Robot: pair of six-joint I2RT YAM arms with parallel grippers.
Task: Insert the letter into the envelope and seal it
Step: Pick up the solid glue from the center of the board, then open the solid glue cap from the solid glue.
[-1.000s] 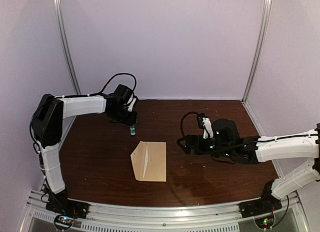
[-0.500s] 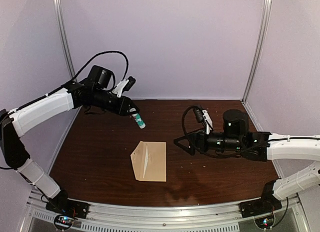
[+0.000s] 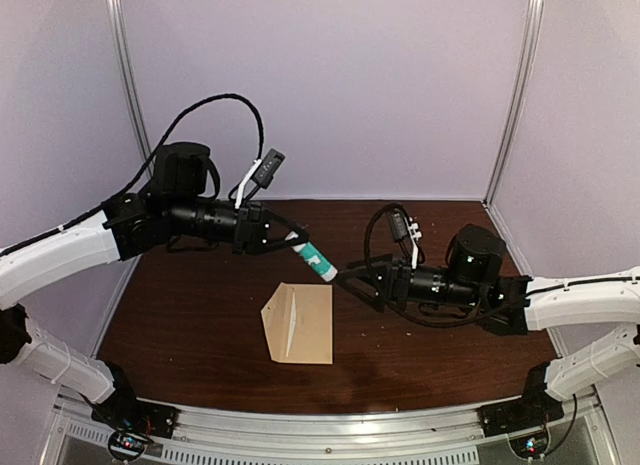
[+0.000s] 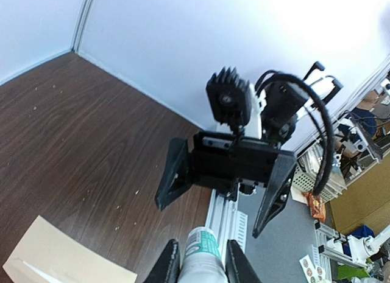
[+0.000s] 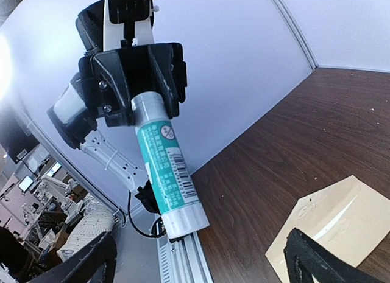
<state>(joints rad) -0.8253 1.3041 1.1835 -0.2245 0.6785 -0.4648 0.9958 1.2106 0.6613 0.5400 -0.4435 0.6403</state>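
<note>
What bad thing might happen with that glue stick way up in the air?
The left gripper pinches only one end of the glue stick, and the open right gripper is close to its free end. If the right one bumps it or grabs badly, it might slip and fall toward the envelope.

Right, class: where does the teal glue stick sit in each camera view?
Top external: glue stick mid-frame, just above the envelope.
Left wrist: bottom centre, between the fingers.
Right wrist: left of centre, slanting downward.
Shared landmark: the tan envelope, visible in all three.
</note>
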